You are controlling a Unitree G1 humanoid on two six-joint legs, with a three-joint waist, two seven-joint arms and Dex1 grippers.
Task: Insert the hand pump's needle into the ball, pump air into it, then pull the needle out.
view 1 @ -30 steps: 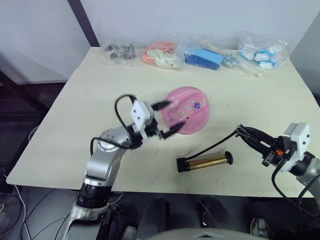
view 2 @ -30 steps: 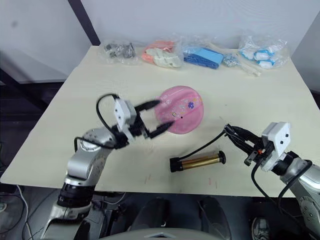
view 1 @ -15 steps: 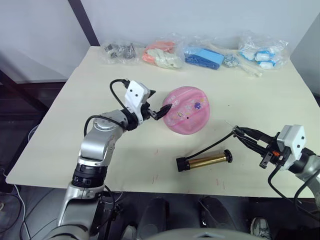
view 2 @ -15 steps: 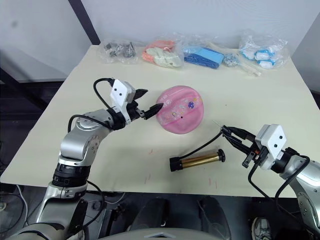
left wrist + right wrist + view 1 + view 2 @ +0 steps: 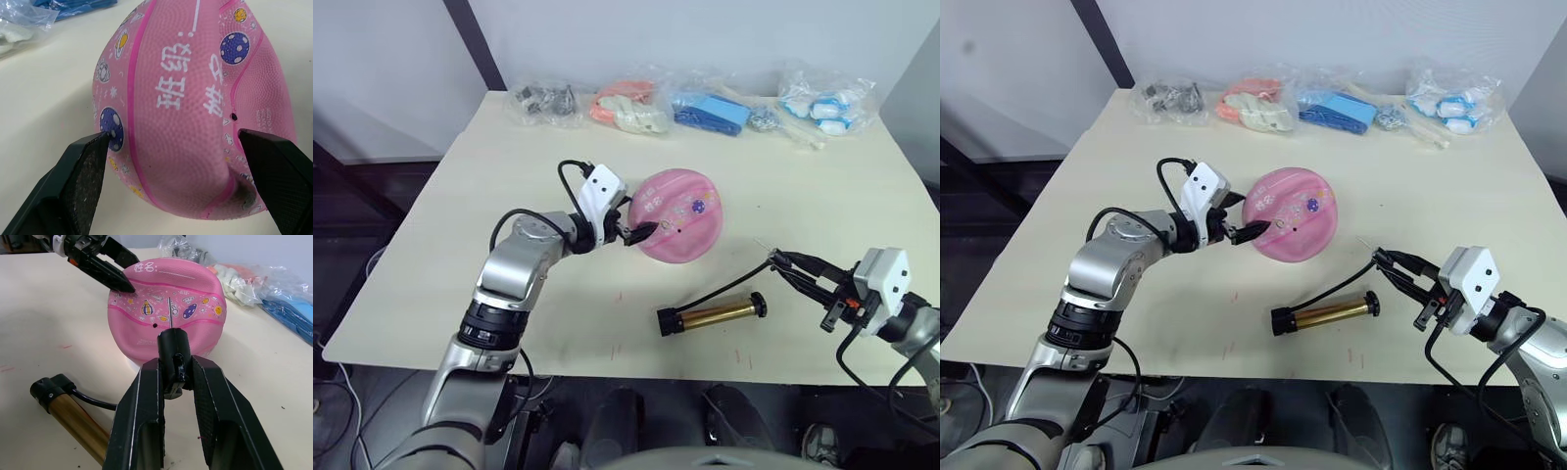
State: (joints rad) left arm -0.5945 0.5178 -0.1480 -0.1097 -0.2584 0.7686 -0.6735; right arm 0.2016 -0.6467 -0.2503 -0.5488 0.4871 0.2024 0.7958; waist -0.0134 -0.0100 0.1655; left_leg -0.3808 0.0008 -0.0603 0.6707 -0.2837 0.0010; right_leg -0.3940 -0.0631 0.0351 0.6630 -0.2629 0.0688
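Currently left gripper spread wide, fingers flanking ball, gripping nothing. Right gripper clamped on needle fitting; hand pump on table.

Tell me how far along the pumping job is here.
Early. Done: the right gripper is shut on the needle fitting and aims it at the ball; the pump lies on the table. In hand: the open left gripper brackets the sagging ball, apparently to steady it. Left: inserting the needle into the valve hole, pumping, pulling out.
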